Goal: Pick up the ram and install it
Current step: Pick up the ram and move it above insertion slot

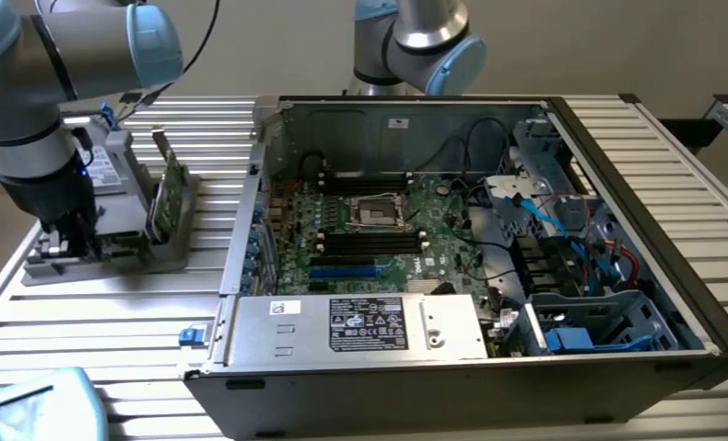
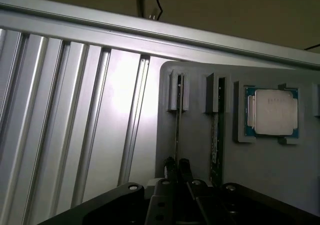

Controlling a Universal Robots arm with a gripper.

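Gray holder (image 1: 155,253) at exterior view's left, near table (image 1: 119,317) edge; open slats toward computer case (image 1: 462,395); gripper (image 2: 177,166) nearly closed, pinching ram (image 2: 177,122) standing in holder slot

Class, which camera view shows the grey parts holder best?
The wrist view: the grey holder is seen face-on, its two narrow slots and a square chip in its pocket plain. The exterior view shows the holder low at its left, partly behind the arm, beside the open computer case.
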